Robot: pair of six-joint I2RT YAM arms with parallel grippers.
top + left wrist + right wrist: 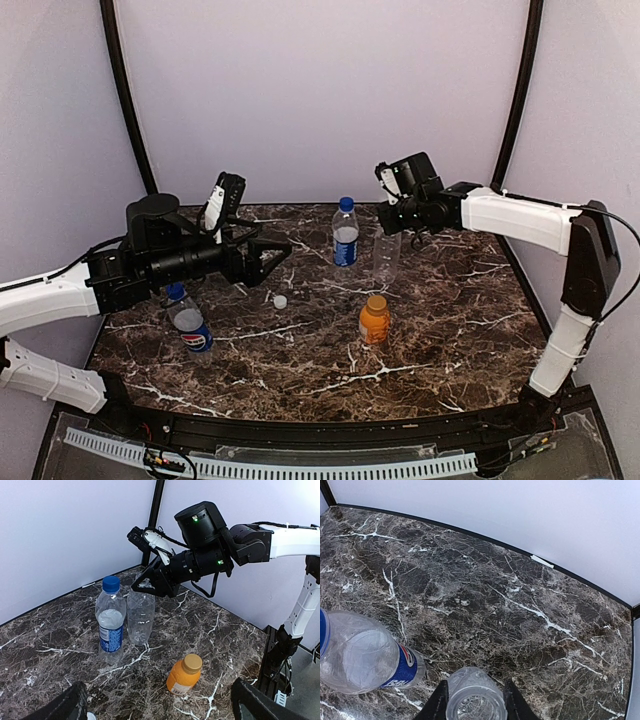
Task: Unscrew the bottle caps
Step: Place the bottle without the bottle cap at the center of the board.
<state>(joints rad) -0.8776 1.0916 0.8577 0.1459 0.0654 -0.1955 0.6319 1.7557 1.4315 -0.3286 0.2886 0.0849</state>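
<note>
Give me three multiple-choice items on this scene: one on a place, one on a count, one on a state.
1. The white cap lies: A loose on the table; B screwed onto a bottle; C inside a box.
2. Bottles standing: A two; B three; C four.
3. The unlabelled bottle is: A capped; B uncapped; C tipped over.
1 A, it sits alone on the marble. 2 C, two blue-capped bottles, the orange bottle, the unlabelled one. 3 B, its open mouth shows in the right gripper.
</note>
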